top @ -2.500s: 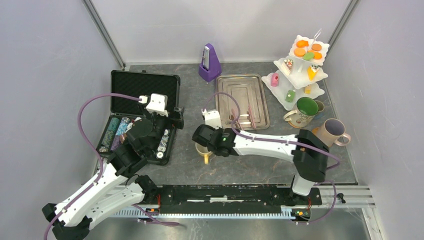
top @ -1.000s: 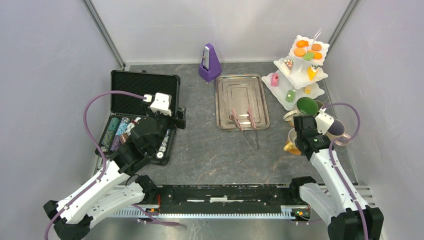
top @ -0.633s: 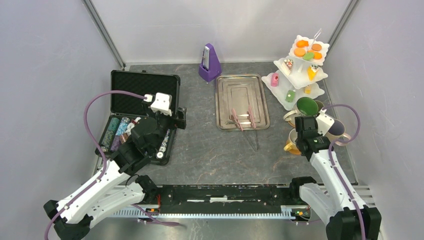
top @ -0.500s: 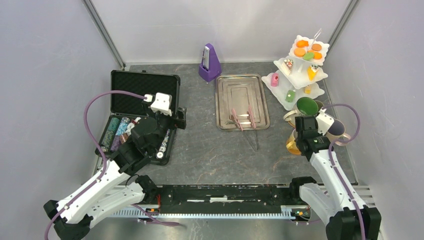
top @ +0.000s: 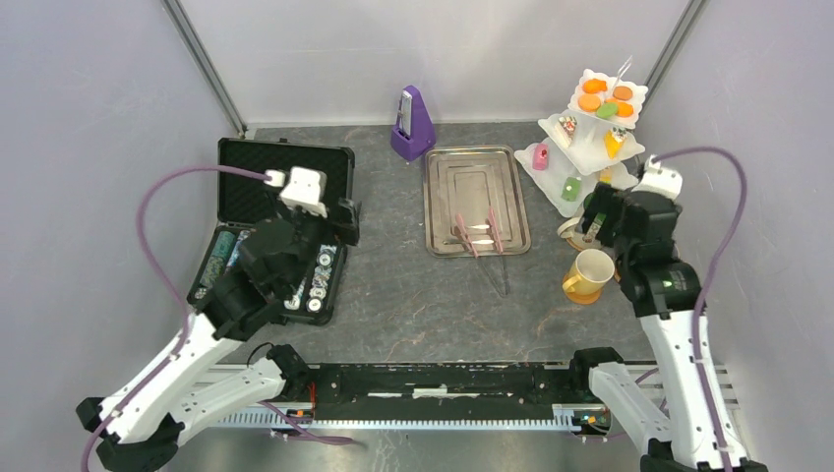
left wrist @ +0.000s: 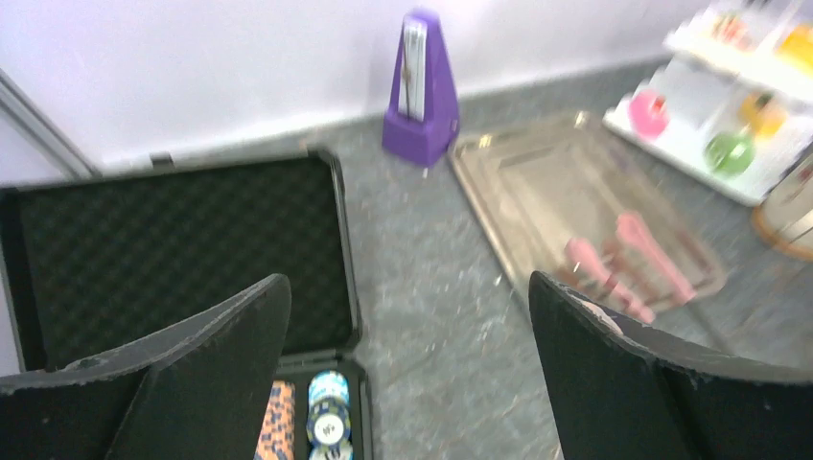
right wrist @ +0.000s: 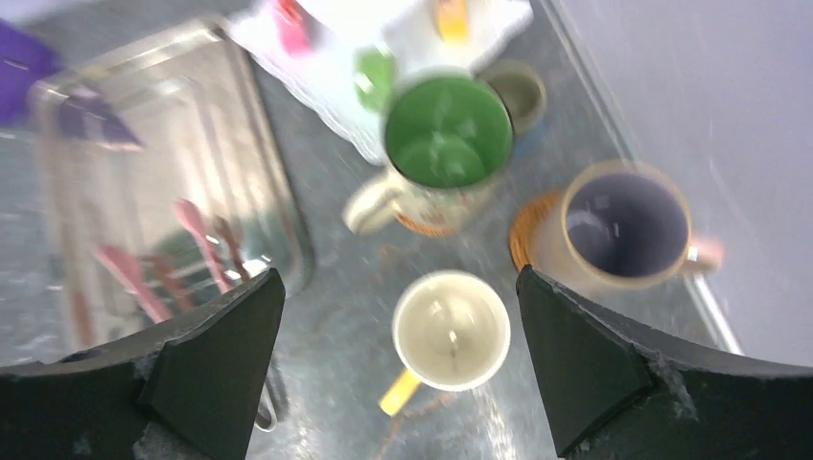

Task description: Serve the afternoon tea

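At the table's three o'clock side, the right gripper (right wrist: 398,287) hangs above the mugs, its jaws spread wide and holding nothing. The yellow mug (right wrist: 451,331) stands upright just below it, clear of both fingers. From that mug, the big green mug (right wrist: 446,134) sits at twelve o'clock and the mauve mug (right wrist: 623,225), on a cork coaster (right wrist: 522,240), at two o'clock. The white stand (top: 590,138) occupies the table's one o'clock. At nine o'clock, the left gripper (left wrist: 409,283) hovers open over the chip case (top: 285,177).

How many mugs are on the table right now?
4: yellow mug nearest the front, big green mug beside the stand, small olive mug behind it, mauve mug on a coaster, far right.
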Controlling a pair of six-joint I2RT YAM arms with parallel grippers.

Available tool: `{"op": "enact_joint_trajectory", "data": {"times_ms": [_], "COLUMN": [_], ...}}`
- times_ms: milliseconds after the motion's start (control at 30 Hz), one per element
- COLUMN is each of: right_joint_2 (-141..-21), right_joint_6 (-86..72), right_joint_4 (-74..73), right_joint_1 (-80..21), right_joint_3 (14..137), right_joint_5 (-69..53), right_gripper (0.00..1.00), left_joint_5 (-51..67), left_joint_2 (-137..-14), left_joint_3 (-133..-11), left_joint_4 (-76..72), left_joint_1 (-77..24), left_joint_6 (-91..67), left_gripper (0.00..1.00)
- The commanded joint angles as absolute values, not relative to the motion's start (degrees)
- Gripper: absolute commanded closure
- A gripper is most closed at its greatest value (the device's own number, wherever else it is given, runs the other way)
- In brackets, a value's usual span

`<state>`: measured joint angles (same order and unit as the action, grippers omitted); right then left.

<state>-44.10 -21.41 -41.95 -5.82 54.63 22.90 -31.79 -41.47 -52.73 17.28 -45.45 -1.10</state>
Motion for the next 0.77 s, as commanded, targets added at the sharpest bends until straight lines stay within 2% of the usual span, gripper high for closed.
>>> {"op": "enact_joint_trajectory", "data": {"times_ms": [0,133,300,500,733], "right_joint_2": [-44.85,-44.18,-39.09,-36.01,-33.31], "right_joint_6": [-9.68,-5.65,-4.48,-3.66,-3.03], "right_joint_4": [-40.74,-37.15,-29.61,-28.98,-29.34], "right_joint_1": [-5.62,-5.62,-5.62,-5.65,-5.65], "right_joint_3": [69.02,77.74,81.79,85.49,83.45], "right_joint_5": [12.44,5.99,3.42,6.79,8.83], "right_gripper": [0.02,0.02,0.02,0.02,0.02], "left_joint_5": [-30.28,-28.15,-26.90,-28.65,-30.99], "left_joint_2": [-41.20,-42.37,-41.73,-40.05,-38.77], "left_joint_3": [-69.49,-83.48,-94.30,-101.68,-102.57], "left_joint_4": [22.80,29.57,33.18,35.14,35.56], "left_joint_1": [-45.61,-45.62,-45.61,-45.62,-45.60], "left_joint_6": [-3.60,-3.99,-5.33,-3.92,-3.52], "left_gripper": [0.00,0.00,0.00,0.00,0.00]}}
